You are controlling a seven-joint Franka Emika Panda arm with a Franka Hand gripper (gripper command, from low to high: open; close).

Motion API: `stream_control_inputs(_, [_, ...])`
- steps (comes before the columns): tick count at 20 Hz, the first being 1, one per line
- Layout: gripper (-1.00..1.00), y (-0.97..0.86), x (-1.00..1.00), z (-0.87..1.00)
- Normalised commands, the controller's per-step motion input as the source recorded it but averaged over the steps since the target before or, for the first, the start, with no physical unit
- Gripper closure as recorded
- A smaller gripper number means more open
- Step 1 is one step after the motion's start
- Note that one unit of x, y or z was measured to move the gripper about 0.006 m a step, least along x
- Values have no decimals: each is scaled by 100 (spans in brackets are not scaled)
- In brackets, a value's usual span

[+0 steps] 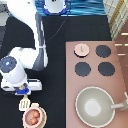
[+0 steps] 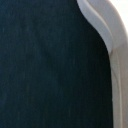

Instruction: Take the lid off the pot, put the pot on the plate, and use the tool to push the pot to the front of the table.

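The lid (image 1: 80, 48) lies on the stove's burner at the exterior view's top left, off the pot. The pot (image 1: 33, 116), with its reddish contents showing, sits on the tan plate (image 1: 43, 119) near the exterior view's bottom left. My gripper (image 1: 22, 93) hangs just above them, shut on the cream tool (image 1: 25, 104). The tool's slotted head sticks out below the hand, close to the pot's upper left rim. The wrist view shows the black table (image 2: 45, 65) and a pale curved edge that I cannot identify.
The brownish-pink stove panel (image 1: 120, 70) fills the exterior view's right side with its black burners (image 1: 103, 51). A big grey pan (image 1: 95, 106) with a long handle stands on its lower part. The robot's white arm (image 1: 35, 45) crosses the table's left half.
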Motion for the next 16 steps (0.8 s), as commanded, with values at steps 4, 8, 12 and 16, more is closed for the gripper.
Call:
stream_control_inputs(4, [100, 52, 61, 52])
stream_control_inputs(8, [100, 50, 64, 49])
stream_control_inputs(12, [100, 50, 65, 48])
stream_control_inputs(16, [100, 56, 46, 57])
